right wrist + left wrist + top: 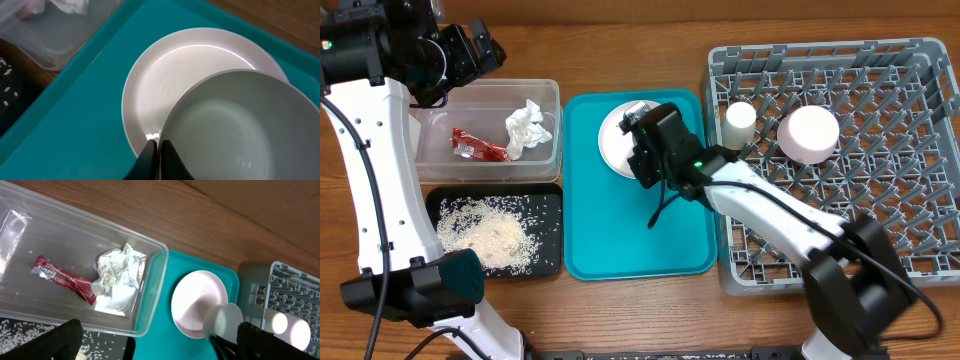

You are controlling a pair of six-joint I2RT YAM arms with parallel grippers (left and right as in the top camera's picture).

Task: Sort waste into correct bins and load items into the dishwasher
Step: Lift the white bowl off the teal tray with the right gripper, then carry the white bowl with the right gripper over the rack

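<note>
My right gripper (159,149) is shut on the rim of a small bowl (240,125) and holds it tilted over the large round plate (160,75), which lies on the teal tray (75,115). From overhead the right gripper (642,160) covers part of the large plate (613,140). A white cup (740,118) and a bowl (808,133) stand in the grey dish rack (880,190). The clear tub (545,95) holds a crumpled napkin (527,127) and a red sachet (475,148). Rice (485,232) lies in the black tray (548,205). My left gripper (485,50) hangs open above the tub's far edge.
The teal tray (620,230) lies between the two bins and the rack. In the left wrist view the tub (150,295), napkin (117,272) and sachet (62,277) sit below the open left gripper (160,345). Bare wood table (620,60) runs along the back.
</note>
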